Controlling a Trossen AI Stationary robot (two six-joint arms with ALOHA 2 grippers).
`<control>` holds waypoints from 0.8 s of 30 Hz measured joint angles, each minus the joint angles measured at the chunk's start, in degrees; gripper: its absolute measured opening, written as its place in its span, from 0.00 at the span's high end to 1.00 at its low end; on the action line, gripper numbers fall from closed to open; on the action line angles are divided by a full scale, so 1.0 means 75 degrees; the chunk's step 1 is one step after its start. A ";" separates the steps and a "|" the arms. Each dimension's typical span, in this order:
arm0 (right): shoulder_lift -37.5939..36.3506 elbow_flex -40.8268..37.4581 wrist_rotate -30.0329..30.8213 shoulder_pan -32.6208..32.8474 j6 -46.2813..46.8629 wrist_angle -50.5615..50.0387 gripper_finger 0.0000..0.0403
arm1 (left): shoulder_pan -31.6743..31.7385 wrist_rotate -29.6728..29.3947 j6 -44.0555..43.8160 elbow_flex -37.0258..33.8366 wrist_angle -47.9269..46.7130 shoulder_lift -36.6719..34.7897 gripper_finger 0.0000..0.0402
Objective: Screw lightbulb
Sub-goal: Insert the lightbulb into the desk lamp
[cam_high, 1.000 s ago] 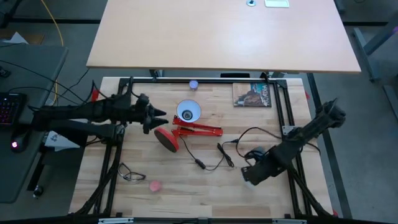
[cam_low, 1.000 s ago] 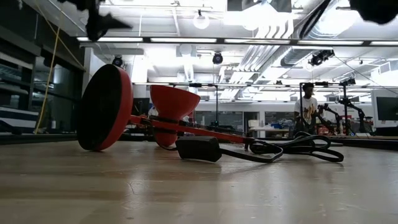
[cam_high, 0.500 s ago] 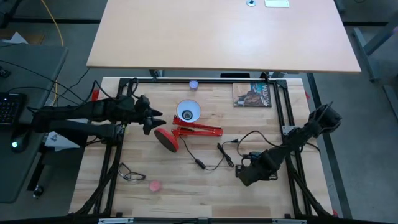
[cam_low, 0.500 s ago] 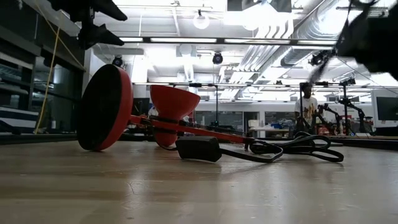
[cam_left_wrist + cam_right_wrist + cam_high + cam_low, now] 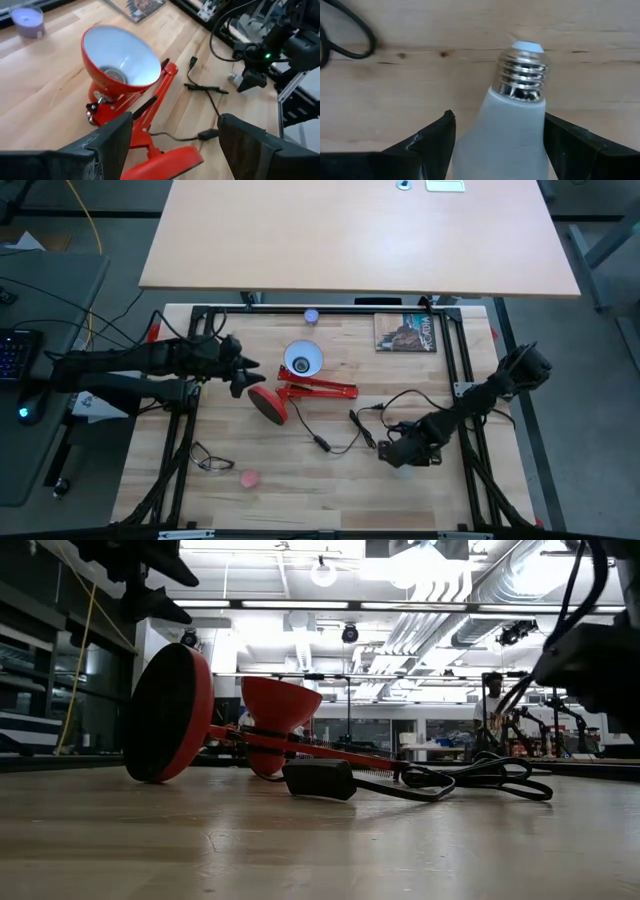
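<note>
Lightbulb (image 5: 512,120) is sitting between right gripper (image 5: 498,145) fingers, not yet pinched, on the table (image 5: 300,470) near the black cable (image 5: 345,435): frosted white body, shiny threaded metal base w/ pale tip. Left gripper (image 5: 172,137) is hanging spread wide beside the red lamp (image 5: 127,75).

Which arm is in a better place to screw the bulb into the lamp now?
Right: its gripper has the bulb between its fingers. The open left gripper hovers empty by the lamp.
</note>
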 joint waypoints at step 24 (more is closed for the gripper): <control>-0.2550 0.1187 0.0874 -0.2749 -0.5838 0.1957 0.49 | -0.0063 -0.0226 0.7414 0.1986 0.0844 0.2154 0.32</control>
